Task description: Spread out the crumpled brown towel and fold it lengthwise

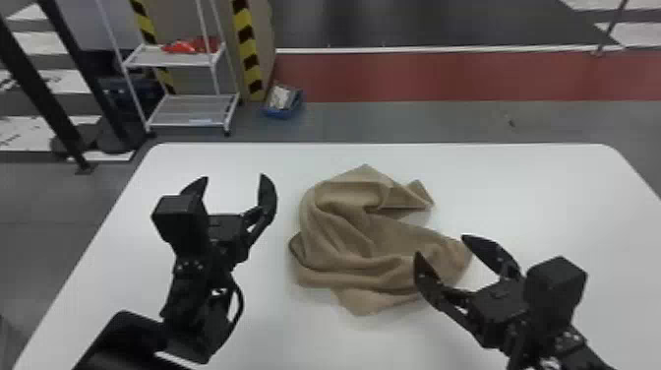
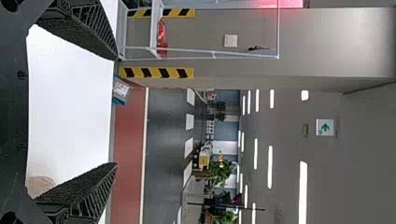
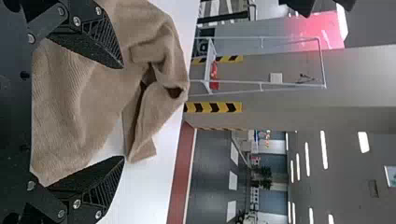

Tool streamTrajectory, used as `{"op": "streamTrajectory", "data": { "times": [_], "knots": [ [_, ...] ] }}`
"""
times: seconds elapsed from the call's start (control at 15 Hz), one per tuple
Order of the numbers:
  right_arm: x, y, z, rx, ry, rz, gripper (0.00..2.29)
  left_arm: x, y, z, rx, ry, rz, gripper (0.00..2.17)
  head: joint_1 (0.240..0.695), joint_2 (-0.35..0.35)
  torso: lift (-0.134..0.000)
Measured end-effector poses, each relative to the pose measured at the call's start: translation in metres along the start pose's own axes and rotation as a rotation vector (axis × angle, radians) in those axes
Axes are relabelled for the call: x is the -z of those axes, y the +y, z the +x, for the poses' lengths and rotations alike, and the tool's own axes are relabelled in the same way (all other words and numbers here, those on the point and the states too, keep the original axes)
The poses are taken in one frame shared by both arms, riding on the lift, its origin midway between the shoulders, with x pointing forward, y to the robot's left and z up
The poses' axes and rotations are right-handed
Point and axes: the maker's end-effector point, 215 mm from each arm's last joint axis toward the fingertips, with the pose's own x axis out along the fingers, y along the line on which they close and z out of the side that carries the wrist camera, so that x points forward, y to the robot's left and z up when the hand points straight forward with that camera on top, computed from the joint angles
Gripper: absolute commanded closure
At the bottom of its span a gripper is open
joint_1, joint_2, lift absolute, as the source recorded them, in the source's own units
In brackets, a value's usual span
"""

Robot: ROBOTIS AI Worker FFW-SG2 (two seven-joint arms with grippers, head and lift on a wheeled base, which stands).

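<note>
Your crumpled brown cloth towel lies mid-table, between both black two-fingered grippers; the left gripper waits open beside it, while the right gripper spreads its fingers over the near-right folds, probably to pinch them.

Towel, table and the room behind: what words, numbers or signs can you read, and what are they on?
No words or numbers can be read.
Green arrow, no readable words: on the white sign up high.
Too small to read, if anything is written: the white square and the blue box.
No writing seen: towel, table.
</note>
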Motion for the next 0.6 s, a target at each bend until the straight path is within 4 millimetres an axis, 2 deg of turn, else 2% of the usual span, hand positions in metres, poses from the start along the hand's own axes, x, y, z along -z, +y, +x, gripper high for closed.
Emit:
{"op": "streamTrajectory", "data": {
  "times": [0.13,0.4,0.6],
  "knots": [
    [0.014,0.019,0.0,-0.027,0.022,-0.015,0.22,0.005,0.0,-0.001,0.002,0.01,-0.001,0.08,0.695,0.123,-0.123],
    [0.04,0.036,-0.006,-0.073,0.062,-0.001,0.22,0.016,-0.003,-0.005,0.009,0.024,-0.002,0.08,0.695,0.129,-0.123],
    [0.047,0.073,-0.014,-0.143,0.074,0.013,0.22,0.015,-0.003,-0.004,0.008,0.019,-0.005,0.08,0.695,0.17,-0.123]
  ]
}}
